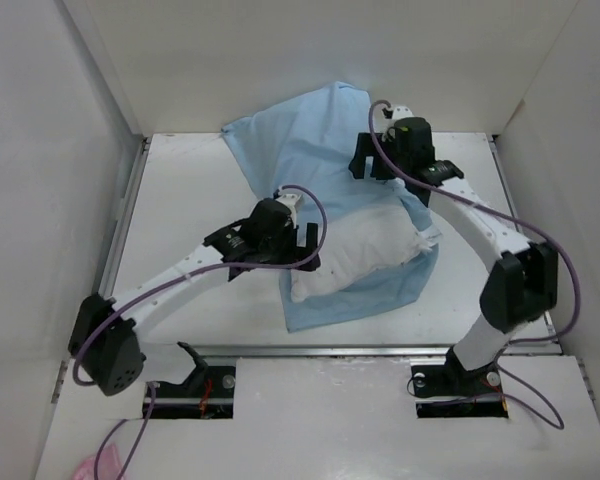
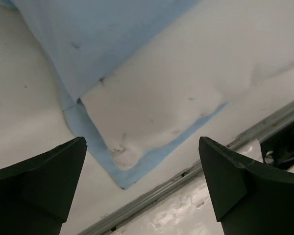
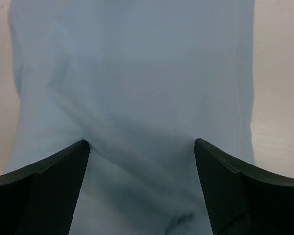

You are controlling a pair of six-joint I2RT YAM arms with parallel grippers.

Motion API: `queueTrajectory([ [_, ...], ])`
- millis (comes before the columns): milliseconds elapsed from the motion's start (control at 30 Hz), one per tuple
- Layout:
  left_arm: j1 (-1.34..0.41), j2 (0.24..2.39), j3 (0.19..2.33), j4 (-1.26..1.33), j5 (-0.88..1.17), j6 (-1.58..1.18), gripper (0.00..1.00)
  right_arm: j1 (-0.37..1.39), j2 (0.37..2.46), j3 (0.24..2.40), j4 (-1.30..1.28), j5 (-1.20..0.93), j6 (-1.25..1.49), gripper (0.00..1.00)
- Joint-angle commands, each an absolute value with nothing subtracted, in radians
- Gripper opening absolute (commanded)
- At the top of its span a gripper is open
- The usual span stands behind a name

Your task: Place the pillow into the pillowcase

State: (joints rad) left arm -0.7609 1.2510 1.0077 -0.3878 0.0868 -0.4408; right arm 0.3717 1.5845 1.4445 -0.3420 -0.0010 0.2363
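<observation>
L gripper (image 2: 142, 142) & R gripper (image 3: 142, 143) wide open, empty; L by pillow (image 1: 365, 250), R over pillowcase (image 1: 300, 140).

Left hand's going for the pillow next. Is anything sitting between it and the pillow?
Nothing visible does. The left hand is open, and its wrist view shows bare pillow straight ahead between its fingers. The pillowcase lies under the pillow and drapes over only its farther part.
</observation>
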Motion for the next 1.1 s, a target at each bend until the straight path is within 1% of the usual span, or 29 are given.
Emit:
queueTrajectory([
  [0, -0.718, 1.363, 1.026, -0.253, 0.118, -0.505, 1.00, 0.330, 1.730, 1.542, -0.245, -0.141, 0.209, 0.93],
  [33, -0.709, 1.435, 1.041, -0.253, 0.109, -0.505, 1.00, 0.330, 1.753, 1.542, -0.245, -0.176, 0.209, 0.90],
  [67, -0.709, 1.466, 1.055, -0.253, 0.109, -0.494, 0.90, 0.330, 1.769, 1.520, -0.245, -0.258, 0.195, 0.85],
  [100, -0.700, 1.492, 1.064, -0.236, 0.120, -0.482, 0.75, 0.330, 1.769, 1.491, -0.214, -0.302, 0.186, 0.80],
  [167, -0.678, 1.544, 1.095, -0.236, 0.120, -0.482, 0.41, 0.330, 1.753, 1.415, -0.169, -0.395, 0.186, 0.53],
  [200, -0.678, 1.545, 1.095, -0.236, 0.120, -0.482, 0.16, 0.330, 1.708, 1.334, -0.157, -0.396, 0.186, 0.37],
  [233, -0.661, 1.545, 1.109, -0.236, 0.095, -0.491, 0.07, 0.330, 1.675, 1.291, -0.144, -0.396, 0.196, 0.06],
  [267, -0.637, 1.545, 1.121, -0.236, 0.072, -0.491, 0.00, 0.330, 1.636, 1.243, -0.144, -0.396, 0.207, 0.00],
  [300, -0.624, 1.534, 1.130, -0.247, 0.040, -0.503, 0.00, 0.330, 1.588, 1.142, -0.131, -0.378, 0.207, 0.00],
  [333, -0.612, 1.534, 1.164, -0.247, -0.016, -0.503, 0.00, 0.330, 1.477, 1.094, -0.130, -0.377, 0.219, 0.00],
  [400, -0.572, 1.551, 1.219, -0.256, -0.043, -0.471, 0.00, 0.339, 1.357, 0.978, -0.169, -0.332, 0.228, 0.00],
  [433, -0.563, 1.569, 1.297, -0.256, -0.060, -0.457, 0.00, 0.354, 1.247, 0.953, -0.223, -0.331, 0.229, 0.00],
  [533, -0.535, 1.684, 1.466, -0.291, -0.130, -0.397, 0.00, 0.411, 1.128, 0.911, -0.329, -0.331, 0.239, 0.00],
  [567, -0.523, 1.721, 1.597, -0.302, -0.146, -0.385, 0.00, 0.437, 1.086, 0.911, -0.388, -0.342, 0.239, 0.00],
  [633, -0.503, 1.831, 1.739, -0.379, -0.124, -0.348, 0.00, 0.537, 1.072, 0.902, -0.414, -0.353, 0.239, 0.10],
  [667, -0.503, 1.859, 1.803, -0.403, -0.111, -0.333, 0.00, 0.564, 1.072, 0.913, -0.431, -0.353, 0.239, 0.18],
  [700, -0.503, 1.874, 1.875, -0.417, -0.101, -0.333, 0.00, 0.589, 1.072, 0.928, -0.443, -0.330, 0.213, 0.39],
  [733, -0.493, 1.875, 1.876, -0.417, -0.101, -0.333, 0.01, 0.621, 1.087, 0.949, -0.460, -0.233, 0.204, 0.44],
  [767, -0.492, 1.858, 1.862, -0.407, -0.101, -0.333, 0.16, 0.630, 1.098, 1.003, -0.477, -0.178, 0.195, 0.47],
  [800, -0.480, 1.833, 1.779, -0.379, -0.080, -0.333, 0.24, 0.630, 1.124, 1.034, -0.512, -0.137, 0.161, 0.48],
  [867, -0.454, 1.746, 1.665, -0.286, -0.020, -0.333, 0.25, 0.630, 1.150, 1.136, -0.547, -0.042, 0.137, 0.49],
  [900, -0.443, 1.721, 1.569, -0.267, 0.029, -0.345, 0.26, 0.630, 1.176, 1.170, -0.581, -0.022, 0.127, 0.49],
  [967, -0.413, 1.653, 1.488, -0.255, 0.043, -0.367, 0.27, 0.630, 1.198, 1.236, -0.612, 0.027, 0.109, 0.52],
  [1000, -0.400, 1.632, 1.458, -0.241, 0.043, -0.367, 0.30, 0.630, 1.207, 1.291, -0.623, 0.040, 0.109, 0.55],
  [1033, -0.387, 1.612, 1.407, -0.232, 0.043, -0.376, 0.46, 0.630, 1.229, 1.320, -0.647, 0.040, 0.109, 0.57],
  [1067, -0.371, 1.574, 1.388, -0.232, 0.043, -0.391, 0.58, 0.630, 1.241, 1.348, -0.661, 0.040, 0.109, 0.66],
])
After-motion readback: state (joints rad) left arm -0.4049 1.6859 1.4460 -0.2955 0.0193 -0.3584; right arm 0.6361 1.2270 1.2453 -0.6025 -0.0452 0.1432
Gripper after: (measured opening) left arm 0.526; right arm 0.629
